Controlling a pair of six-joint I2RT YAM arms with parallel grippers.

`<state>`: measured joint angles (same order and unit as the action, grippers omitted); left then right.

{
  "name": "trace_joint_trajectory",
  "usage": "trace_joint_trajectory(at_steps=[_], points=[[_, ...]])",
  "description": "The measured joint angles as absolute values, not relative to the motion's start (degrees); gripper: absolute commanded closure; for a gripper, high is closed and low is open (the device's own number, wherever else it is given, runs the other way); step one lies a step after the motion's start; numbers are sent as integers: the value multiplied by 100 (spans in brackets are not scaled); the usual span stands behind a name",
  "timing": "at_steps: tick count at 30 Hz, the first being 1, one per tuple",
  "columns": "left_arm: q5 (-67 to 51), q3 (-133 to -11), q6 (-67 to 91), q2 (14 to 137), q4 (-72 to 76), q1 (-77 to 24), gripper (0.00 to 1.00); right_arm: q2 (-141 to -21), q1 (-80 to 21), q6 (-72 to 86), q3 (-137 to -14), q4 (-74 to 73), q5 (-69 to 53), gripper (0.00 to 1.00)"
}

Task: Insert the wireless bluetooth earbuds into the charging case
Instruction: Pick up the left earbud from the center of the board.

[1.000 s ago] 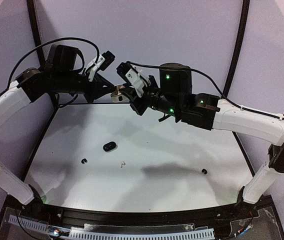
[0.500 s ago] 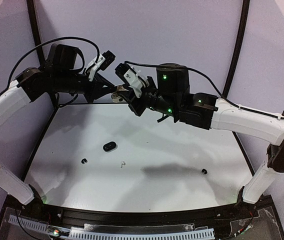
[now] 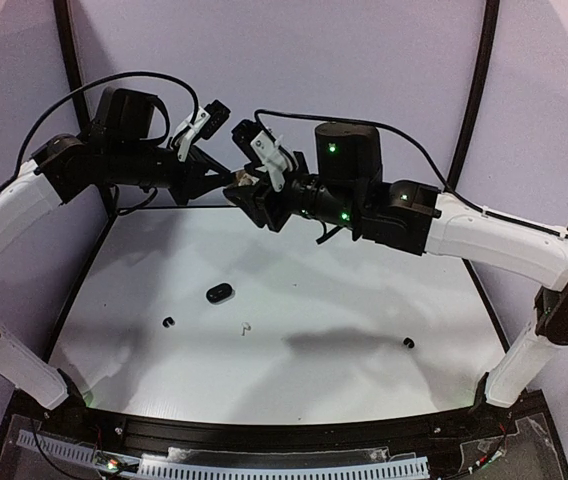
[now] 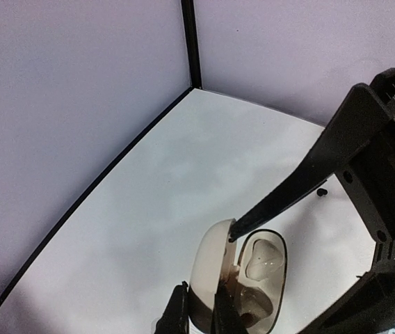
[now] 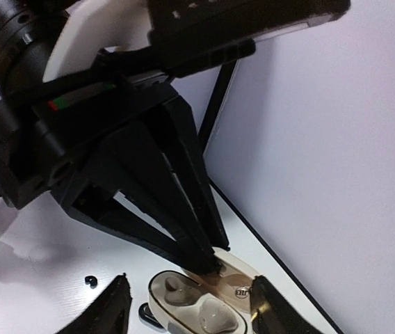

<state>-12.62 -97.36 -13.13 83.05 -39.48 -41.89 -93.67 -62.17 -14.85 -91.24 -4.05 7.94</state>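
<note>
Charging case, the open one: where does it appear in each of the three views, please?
Top external: the charging case is small, at upper centre, where the two arms meet.
Left wrist: the charging case is at bottom centre, lid open.
Right wrist: the charging case is at bottom centre.
Shared landmark: the left gripper, shut on the charging case.

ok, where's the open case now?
The open case is clamped by its lid in the left gripper at the table's far edge, left of centre in the top view, between the right gripper's spread fingers.
</note>
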Motion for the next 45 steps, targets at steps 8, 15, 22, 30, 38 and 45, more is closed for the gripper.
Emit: trace_joint_trajectory(at_steps=[8,15,22,30,38,45], points=[[-1302,-9734,-1282,8305,-3948,-4209,99,-9153,-6134,-1057,-9126,-366,648,31],[-1282,-9612,-1332,8302,-3909,-4224,99,-8440,-5994,-600,-8956,-202,642,76],[-1236,-9579,-1466,8302,-3896,-4224,99,-8401,-5988,54,-8908,-558,327,89],[-923,-9153,-1459,8204,-3564,-4224,99,-8490,-5988,646,-8486,-644,191,81],[735,-7179,-1109,7564,-2639,-4128,99,-9701,-5983,1951,-9109,-1728,672,69],[1621,-6173,-744,7166,-2134,-3726,99,-11568,-5983,2985,-10357,-3256,523,56]])
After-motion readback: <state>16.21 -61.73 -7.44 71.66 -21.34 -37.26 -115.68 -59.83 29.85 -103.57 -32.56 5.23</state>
